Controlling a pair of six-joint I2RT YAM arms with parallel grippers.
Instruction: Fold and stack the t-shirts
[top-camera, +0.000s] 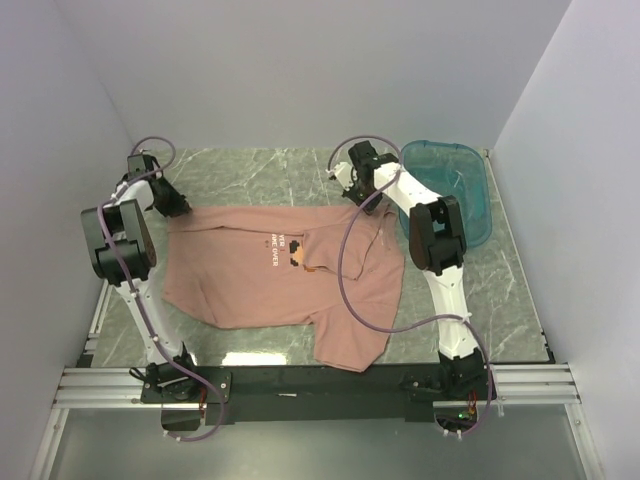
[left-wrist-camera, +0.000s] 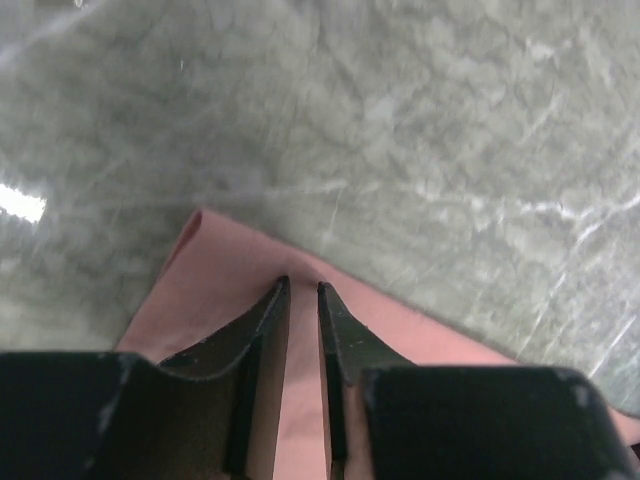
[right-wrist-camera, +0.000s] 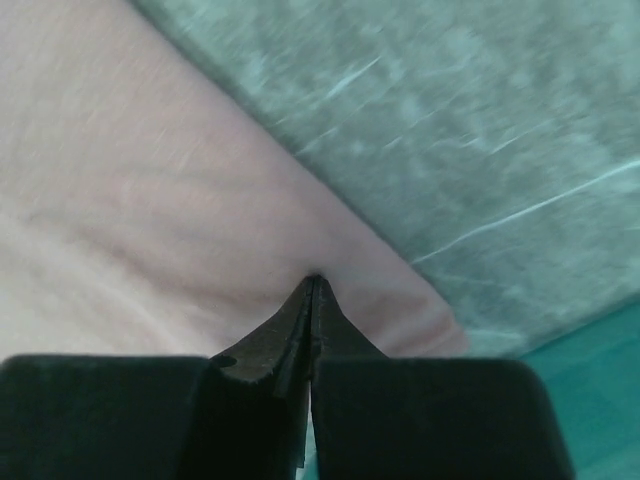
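The chief risk is an uneven lift. The right gripper (right-wrist-camera: 314, 280) has its fingers pressed together on the hem of the t-shirt (top-camera: 270, 275) at the corner nearest the teal tub (top-camera: 478, 225), and it appears to be pinching the cloth. The left gripper (left-wrist-camera: 302, 290), at the far corner well away from the tub, stands with only a narrow slit between its fingers, and pink cloth shows flat through that gap. If the arms rise like this, I judge that only the tub-side corner would come up. The shirt would then drag and twist, and the fold line would skew. The right pinch also sits close to the hem, so a sharp pull might slip it free. Cloth swung toward the tub could drape over the rim. The shirt lies spread flat on the table (top-camera: 500, 290) just beside the tub, chest print (top-camera: 285, 250) facing up, with one lower part reaching away from the tub toward the arm bases. Both arms reach out over the shirt to its far edge, wrists bent down and fingertips low against the cloth. The right forearm runs alongside the tub, and the left arm is on the opposite side of the shirt.
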